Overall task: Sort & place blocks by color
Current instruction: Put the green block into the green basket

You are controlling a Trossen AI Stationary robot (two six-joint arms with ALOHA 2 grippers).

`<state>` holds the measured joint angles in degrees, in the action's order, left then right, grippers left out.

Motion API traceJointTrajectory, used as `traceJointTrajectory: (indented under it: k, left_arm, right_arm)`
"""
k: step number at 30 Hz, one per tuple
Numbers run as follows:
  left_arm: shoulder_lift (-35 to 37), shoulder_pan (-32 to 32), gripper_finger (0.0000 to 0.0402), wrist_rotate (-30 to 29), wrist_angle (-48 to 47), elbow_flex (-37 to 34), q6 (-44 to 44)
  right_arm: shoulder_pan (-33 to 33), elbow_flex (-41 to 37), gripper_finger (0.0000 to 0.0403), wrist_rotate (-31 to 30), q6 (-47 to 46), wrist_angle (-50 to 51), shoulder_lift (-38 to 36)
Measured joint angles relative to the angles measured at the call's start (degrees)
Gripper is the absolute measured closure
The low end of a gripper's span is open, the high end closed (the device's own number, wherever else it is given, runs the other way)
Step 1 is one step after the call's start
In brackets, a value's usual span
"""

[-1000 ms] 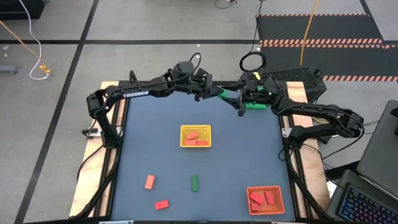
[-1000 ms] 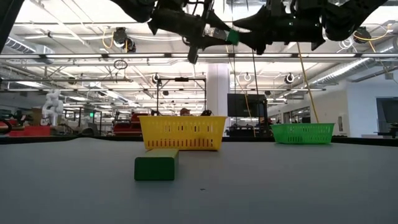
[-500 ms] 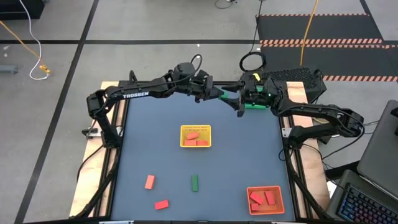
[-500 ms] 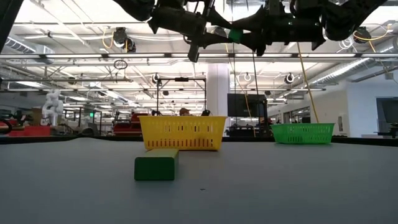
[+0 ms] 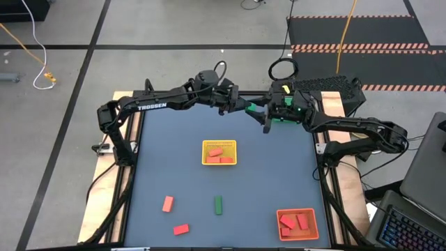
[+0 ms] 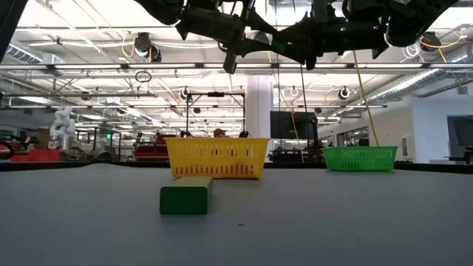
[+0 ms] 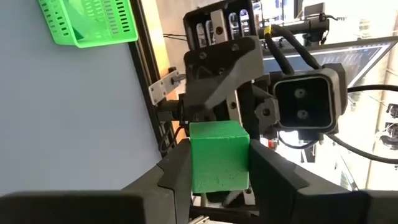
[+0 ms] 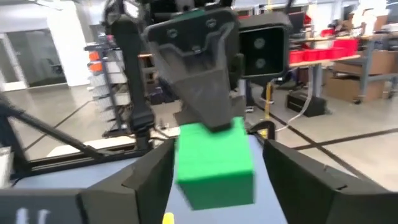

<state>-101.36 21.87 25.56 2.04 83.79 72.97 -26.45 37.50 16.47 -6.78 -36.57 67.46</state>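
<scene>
The green cube [image 7: 219, 155] hangs in mid-air over the table's far edge, clamped between the left gripper [image 7: 217, 177] fingers while the right gripper [image 8: 214, 171] brackets it, spread fingers on either side, grip not yet sure; it looks a light, rigid block with smooth flat faces, best pinched square across two opposite sides. On the table [image 5: 174, 174]: one green bar [image 5: 218, 204], two red blocks [image 5: 168, 203] near-left; three reddish pieces in the yellow tray [image 5: 219, 143], about three in the orange tray [image 5: 296, 223]; the green tray [image 6: 359, 157] waits far right.
</scene>
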Motion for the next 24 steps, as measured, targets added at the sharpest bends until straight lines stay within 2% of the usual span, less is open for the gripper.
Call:
traceJointTrajectory:
  k: [8, 12, 21, 24]
  left_arm:
    - [0.0, 0.0, 0.0272, -0.3, -0.2, 0.0, 1.1]
    - [0.0, 0.0, 0.0257, -0.3, -0.2, 0.0, 0.6]
    - [0.0, 1.0, 0.0165, 1.2, 1.6, 0.0, -2.1]
    - [0.1, 2.5, 0.0142, 3.4, 1.6, 0.0, -4.4]
  right_arm:
    - [0.0, 0.0, 0.0275, 0.1, -0.4, -0.4, 0.0]
    - [0.0, 0.0, 0.0275, -0.1, -1.4, -0.5, 0.0]
    - [0.0, 0.0, 0.0275, -0.4, -7.2, -0.5, 0.0]
    - [-0.2, 0.0, 0.0275, -0.8, -10.7, -0.2, 0.0]
